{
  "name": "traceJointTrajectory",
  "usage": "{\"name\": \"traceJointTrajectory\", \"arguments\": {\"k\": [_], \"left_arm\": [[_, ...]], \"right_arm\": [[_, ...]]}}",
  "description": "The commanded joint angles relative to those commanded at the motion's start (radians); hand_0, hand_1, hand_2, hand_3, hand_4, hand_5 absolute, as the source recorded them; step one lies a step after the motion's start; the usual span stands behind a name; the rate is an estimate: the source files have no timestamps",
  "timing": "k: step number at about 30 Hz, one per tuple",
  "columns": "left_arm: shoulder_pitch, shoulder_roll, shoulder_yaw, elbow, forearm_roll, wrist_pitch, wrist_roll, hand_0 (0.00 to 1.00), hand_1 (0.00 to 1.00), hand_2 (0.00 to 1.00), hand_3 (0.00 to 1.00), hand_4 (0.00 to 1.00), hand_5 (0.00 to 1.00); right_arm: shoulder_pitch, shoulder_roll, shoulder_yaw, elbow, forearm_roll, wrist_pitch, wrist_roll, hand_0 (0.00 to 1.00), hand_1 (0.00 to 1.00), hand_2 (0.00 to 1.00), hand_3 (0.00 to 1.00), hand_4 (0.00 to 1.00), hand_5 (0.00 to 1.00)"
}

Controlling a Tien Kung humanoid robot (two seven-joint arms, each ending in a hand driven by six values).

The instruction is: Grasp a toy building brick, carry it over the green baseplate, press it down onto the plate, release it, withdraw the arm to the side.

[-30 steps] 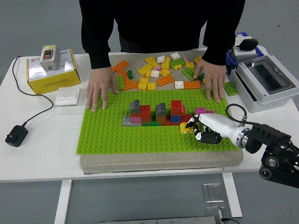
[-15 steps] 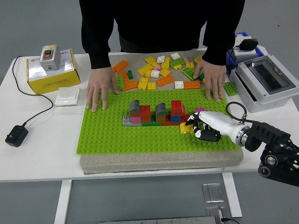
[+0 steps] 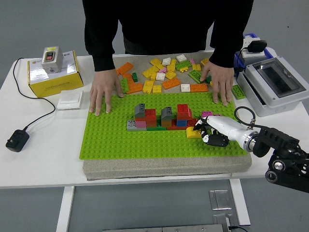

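Single head view, high on the robot's side, looking forward and down.
The camera is taking in most of the white table [image 3: 43,159], its near edge running along the bottom and the floor showing beneath. It is framing the baseplate [image 3: 120,140] near centre at middling range, cutting the person [image 3: 164,24] at the far side off at the chest. No second view is sharing the scene.
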Motion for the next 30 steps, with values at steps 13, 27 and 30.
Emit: {"name": "traceJointTrajectory", "arguments": {"k": [13, 27, 30], "left_arm": [[0.0, 0.0, 0.006, 0.0, -0.007, 0.004, -0.006, 0.684, 0.632, 0.555, 0.637, 0.134, 0.533], [0.005, -0.002, 0.009, 0.0, -0.011, 0.006, -0.004, 0.681, 0.63, 0.556, 0.636, 0.135, 0.536], [0.006, -0.002, 0.009, 0.0, -0.009, 0.006, -0.004, 0.681, 0.63, 0.556, 0.636, 0.135, 0.536]], "right_arm": [[-0.008, 0.001, 0.001, 0.007, -0.009, -0.002, -0.002, 0.215, 0.258, 0.723, 0.699, 0.002, 0.4], [-0.017, -0.014, 0.023, 0.045, -0.033, -0.008, -0.011, 0.213, 0.258, 0.722, 0.697, 0.002, 0.403], [-0.017, -0.01, 0.015, 0.041, -0.03, -0.009, -0.009, 0.213, 0.258, 0.722, 0.697, 0.002, 0.403]]}}
